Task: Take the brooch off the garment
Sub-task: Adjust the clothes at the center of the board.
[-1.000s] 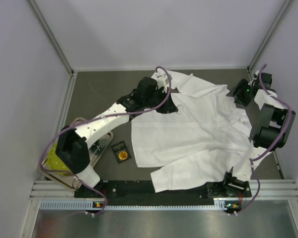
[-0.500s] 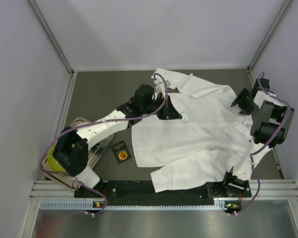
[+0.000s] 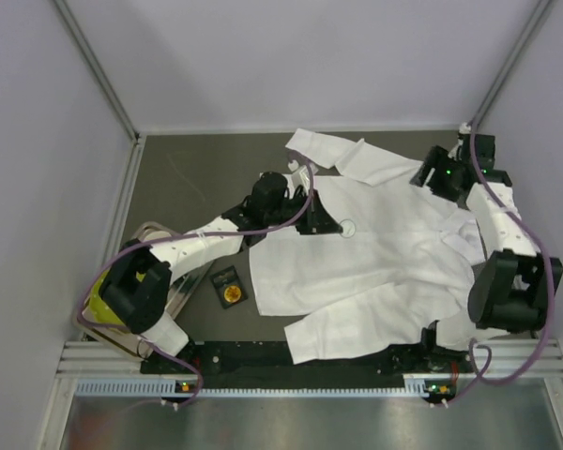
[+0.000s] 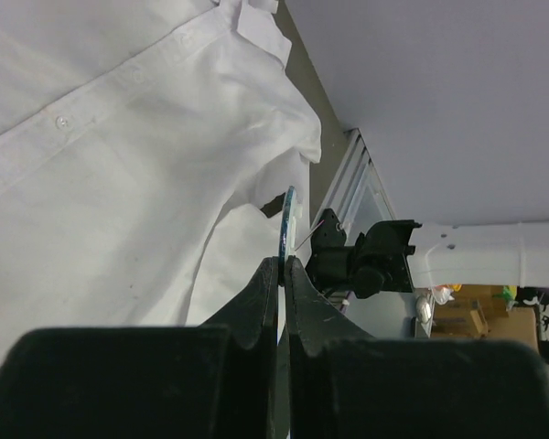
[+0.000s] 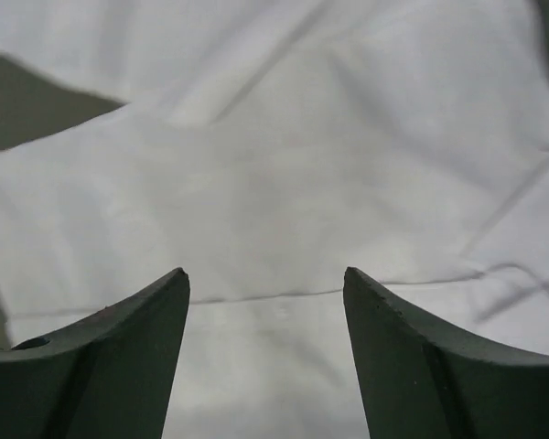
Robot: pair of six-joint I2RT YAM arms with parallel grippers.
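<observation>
**A:** The left arm [image 3: 195,246] is bent, its elbow raised and its forearm reaching out to the right.

**B:** And the left pincer [image 3: 330,225]?

**A:** Clamped tight. In the wrist view its fingers [image 4: 261,302] meet, pinching the brooch [image 4: 287,224] edge-on by the rim.

**B:** And the right arm [image 3: 499,220]?

**A:** It's folded up along the right side, forearm reaching toward the far corner, wrist bent back inward. The right pincer [image 3: 424,180] faces down, jaws spread wide apart.
</observation>
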